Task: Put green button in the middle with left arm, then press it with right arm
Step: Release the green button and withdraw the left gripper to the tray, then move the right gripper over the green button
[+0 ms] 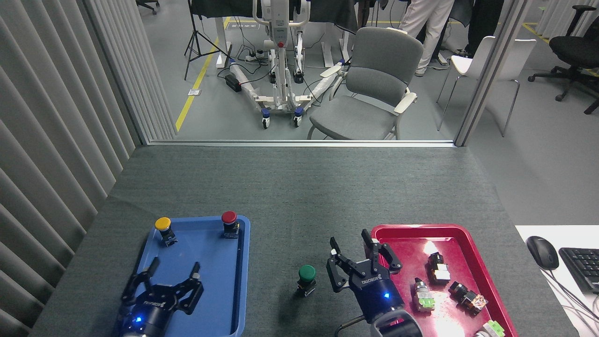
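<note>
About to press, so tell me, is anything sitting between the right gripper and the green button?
No. In the head view only bare grey mat separates the open right gripper from the green button.

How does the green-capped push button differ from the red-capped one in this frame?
The green-capped push button stands alone on the bare dark grey table mat, between the trays; the red-capped push button stands in the blue plastic tray, at its far right corner. Green lies nearer the camera. Both stand upright, cap up, untouched by either gripper.
</note>
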Robot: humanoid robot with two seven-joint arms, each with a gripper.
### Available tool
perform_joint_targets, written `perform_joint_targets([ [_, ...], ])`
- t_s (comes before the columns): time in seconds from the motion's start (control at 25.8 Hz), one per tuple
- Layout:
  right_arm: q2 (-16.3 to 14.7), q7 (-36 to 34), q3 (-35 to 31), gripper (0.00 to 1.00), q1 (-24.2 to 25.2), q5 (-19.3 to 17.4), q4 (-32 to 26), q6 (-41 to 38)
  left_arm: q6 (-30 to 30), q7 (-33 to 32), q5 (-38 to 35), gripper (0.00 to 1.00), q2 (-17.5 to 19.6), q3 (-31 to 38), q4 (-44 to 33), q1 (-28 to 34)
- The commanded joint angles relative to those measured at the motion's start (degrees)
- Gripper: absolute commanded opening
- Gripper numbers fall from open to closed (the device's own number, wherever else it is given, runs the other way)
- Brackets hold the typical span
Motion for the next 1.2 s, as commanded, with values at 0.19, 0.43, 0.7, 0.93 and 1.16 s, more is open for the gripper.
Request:
perform_joint_targets([
  [0.19, 0.1, 4.1, 6.2, 0.21, -3.5, -0.2, 1.3, -5.6, -0.2, 0.2, 0.3, 1.0, 0.5, -0.9, 1.8, -2.8],
  [0.43, 0.1, 4.3, 6.1, 0.0, -3.5, -0.2, 1.6, -6.2, -8.1, 0.2, 0.5, 1.0, -0.9, 1.7, 1.7, -4.1],
  [0.7, 2.2, 12.4, 6.2, 0.0, -3.5, -0.2, 3.2, -6.1, -8.0, -0.4, 0.7, 1.0, -3.4, 3.7, 1.9, -5.7],
  [0.93, 3.7, 18.7, 6.2, 0.0, -4.0, 0.0, 4.4, -5.9, -8.0, -0.4, 0.7, 1.0, -6.0, 3.9, 1.4, -5.8],
  [1.16, 3.6, 22.0, 6.1, 0.0, -4.3, 0.0, 4.6, -5.8, -13.4, -0.5, 1.2, 1.0, -5.5, 4.0, 0.7, -6.0],
])
